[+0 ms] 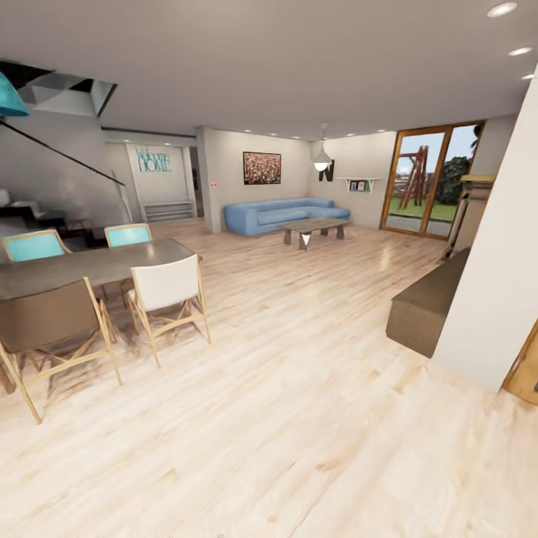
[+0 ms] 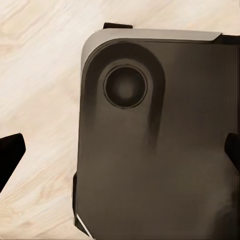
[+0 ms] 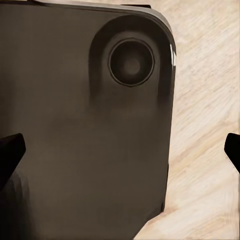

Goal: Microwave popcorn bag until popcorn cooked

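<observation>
Both claws are parked low here, pointing straight down at the robot's own dark base. In the left wrist view the left claw (image 2: 120, 150) has its two black fingertips (image 2: 11, 150) way out at the picture's edges, so it's spread wide with nothing in it. The right claw (image 3: 120, 150) is the same deal, tips far apart and empty, hanging over the base's rounded corner (image 3: 131, 62) with the pale wood floor (image 3: 210, 100) beside it. From the head view it's all living and dining room: a dark dining table (image 1: 82, 265) with a white chair (image 1: 166, 288) and teal chairs (image 1: 33, 245) on the robot's left, a blue sofa (image 1: 280, 213) and coffee table (image 1: 314, 226) further in, glass patio doors (image 1: 430, 179) at the back right, and a white wall (image 1: 497, 276) close on the right. The popcorn bag, countertop and microwave aren't anywhere I can spot, so which way the bag lies from either claw, or which arm is nearer, can't be called yet. My guess is the kitchen is off behind that right wall, so driving comes first.
</observation>
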You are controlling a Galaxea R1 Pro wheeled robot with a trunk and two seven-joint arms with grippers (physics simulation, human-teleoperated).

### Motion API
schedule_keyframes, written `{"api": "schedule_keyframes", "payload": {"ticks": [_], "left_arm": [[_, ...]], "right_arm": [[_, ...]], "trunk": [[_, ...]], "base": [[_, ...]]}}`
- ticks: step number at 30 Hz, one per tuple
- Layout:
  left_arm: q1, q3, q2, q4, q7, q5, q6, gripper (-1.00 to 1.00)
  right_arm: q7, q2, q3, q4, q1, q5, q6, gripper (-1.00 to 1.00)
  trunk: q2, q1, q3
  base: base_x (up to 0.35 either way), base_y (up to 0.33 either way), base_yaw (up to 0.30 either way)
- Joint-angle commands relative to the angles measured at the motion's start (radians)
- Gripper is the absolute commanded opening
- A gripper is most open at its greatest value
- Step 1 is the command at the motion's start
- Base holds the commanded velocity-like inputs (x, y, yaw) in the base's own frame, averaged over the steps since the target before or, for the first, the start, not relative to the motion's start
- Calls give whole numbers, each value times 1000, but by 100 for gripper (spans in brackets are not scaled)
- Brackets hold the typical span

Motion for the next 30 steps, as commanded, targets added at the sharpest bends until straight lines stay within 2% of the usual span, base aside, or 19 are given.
{"api": "schedule_keyframes", "payload": {"ticks": [1,7,13,30], "left_arm": [[0,1,-4,-1,0,9,-2,100],[0,7,-19,0,-4,11,-1,100],[1,6,-48,3,-8,9,0,100],[0,7,-49,3,-5,17,0,100]], "right_arm": [[-1,0,1,0,0,0,-3,100],[-1,0,1,0,0,1,-3,100],[-1,0,1,0,0,1,-3,100],[-1,0,2,0,0,-1,-3,100]], "trunk": [[0,0,-1],[0,0,-1],[0,0,-1],[0,0,-1]], "base": [[0,0,281],[0,0,281],[0,0,277],[0,0,272]]}}
